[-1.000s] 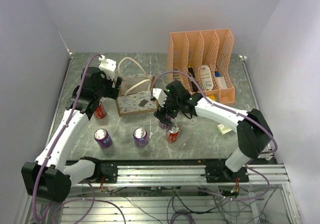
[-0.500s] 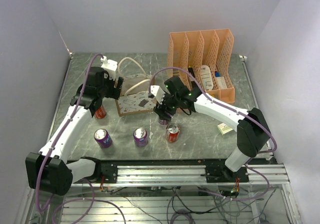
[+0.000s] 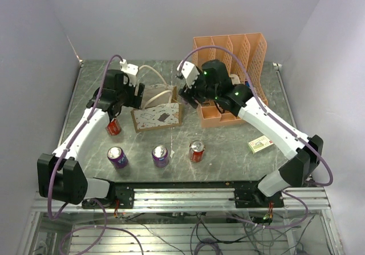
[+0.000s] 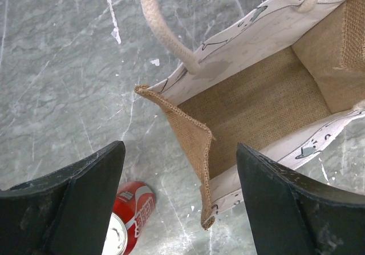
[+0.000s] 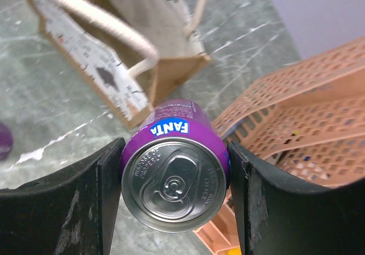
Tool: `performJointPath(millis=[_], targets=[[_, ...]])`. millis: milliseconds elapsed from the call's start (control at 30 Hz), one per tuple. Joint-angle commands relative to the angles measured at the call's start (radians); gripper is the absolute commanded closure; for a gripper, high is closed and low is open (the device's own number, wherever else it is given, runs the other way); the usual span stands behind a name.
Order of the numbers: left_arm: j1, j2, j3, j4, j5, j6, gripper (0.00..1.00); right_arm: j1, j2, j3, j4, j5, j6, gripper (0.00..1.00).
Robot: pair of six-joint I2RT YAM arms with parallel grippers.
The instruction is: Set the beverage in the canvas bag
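A purple Fanta can (image 5: 177, 175), the beverage, is held off the table with my right gripper (image 5: 174, 181) shut on its sides. In the top view the right gripper (image 3: 186, 94) hangs just right of the canvas bag (image 3: 157, 117), in front of the orange organizer. The bag (image 5: 108, 67) stands open, its cream handles drooping. My left gripper (image 4: 179, 203) is open above the bag's left end, and the brown end edge (image 4: 197, 146) lies between its fingers without touching them. The bag's floor (image 4: 256, 101) is bare burlap. In the top view the left gripper (image 3: 137, 97) is at the bag's left end.
A red can (image 3: 113, 127) stands left of the bag, also seen in the left wrist view as the red can (image 4: 128, 218). Two purple cans (image 3: 117, 157) (image 3: 160, 155) and a red can (image 3: 197, 150) stand near the front. The orange file organizer (image 3: 239, 61) is back right, a small box (image 3: 259, 145) right.
My right gripper shut on a purple can near the front and lifted it up and back beside the bag's right end. The left gripper shifted slightly toward the bag's left end.
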Motion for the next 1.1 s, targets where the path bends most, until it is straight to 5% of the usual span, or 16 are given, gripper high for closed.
performJointPath(millis=[0, 733, 1067], targets=[[0.005, 0.013, 0.023, 0.021, 0.044, -0.035, 0.12, -0.024, -0.021, 0.100, 0.085, 0.109, 0.016, 0.77], [0.005, 0.057, -0.050, 0.086, 0.170, -0.050, 0.62, -0.035, 0.418, 0.595, 0.022, -0.300, 0.173, 0.81], [0.005, 0.032, -0.082, 0.110, 0.177, -0.019, 0.93, -0.034, 0.547, 0.617, -0.010, -0.346, 0.203, 0.84]])
